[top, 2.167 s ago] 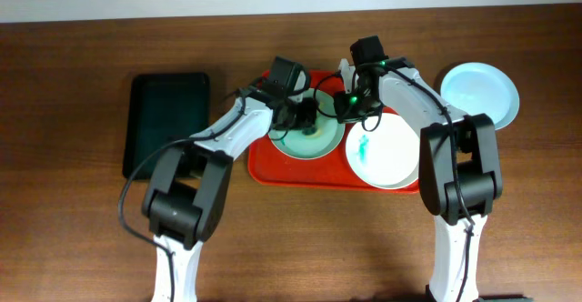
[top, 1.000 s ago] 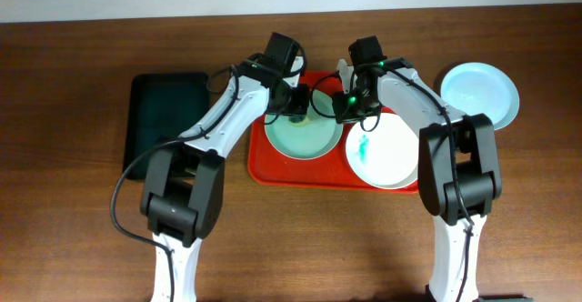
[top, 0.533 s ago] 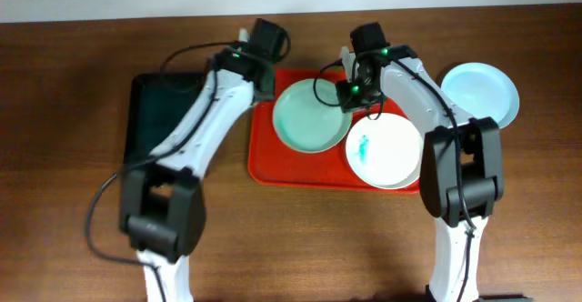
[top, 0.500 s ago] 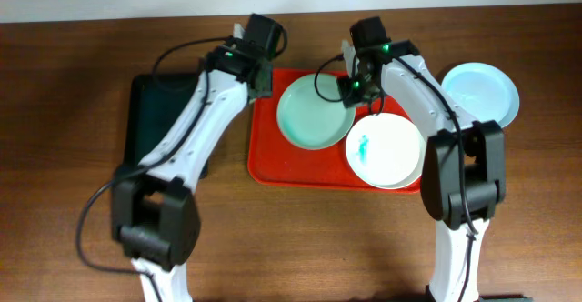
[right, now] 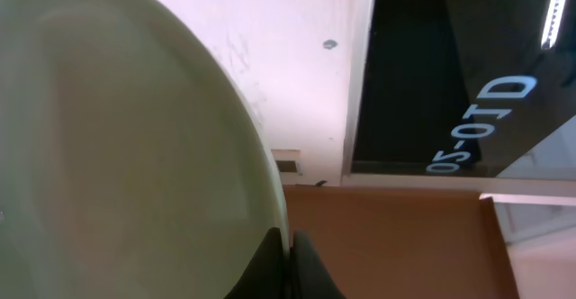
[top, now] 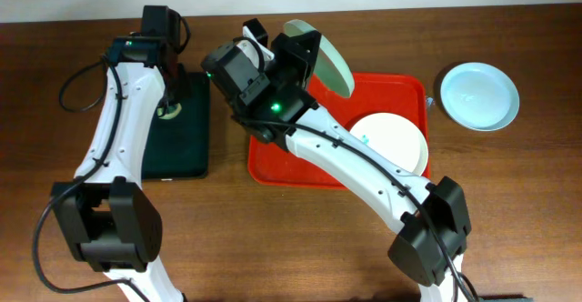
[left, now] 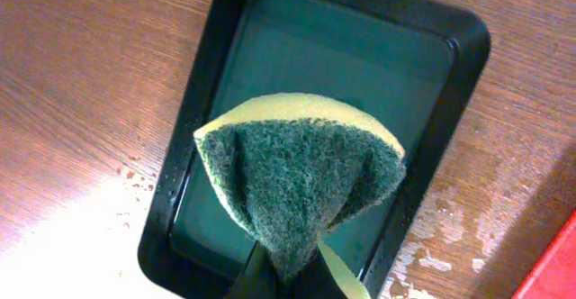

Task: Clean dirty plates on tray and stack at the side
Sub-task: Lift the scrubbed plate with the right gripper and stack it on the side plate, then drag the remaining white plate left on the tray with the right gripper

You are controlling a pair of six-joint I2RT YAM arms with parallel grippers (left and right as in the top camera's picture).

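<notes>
My right gripper [top: 305, 52] is shut on the rim of a mint-green plate [top: 327, 55] and holds it tilted on edge high above the red tray [top: 273, 161]. In the right wrist view the plate [right: 126, 137] fills the left half, its rim pinched between my fingers [right: 290, 245]. A white plate [top: 396, 138] with a teal smear lies on the tray's right part. A light blue plate [top: 479, 95] lies on the table to the right. My left gripper [top: 168, 102] is shut on a green and yellow sponge [left: 301, 177] over the black tray [left: 432, 56].
The black tray [top: 186, 147] lies left of the red tray. My right arm stretches across the red tray and hides much of it. The wooden table [top: 509, 220] runs out to the front and right.
My right gripper has lifted the mint-green plate off the red tray and tilted it on edge. My left gripper has moved left from the red tray to above the black tray with the sponge.
</notes>
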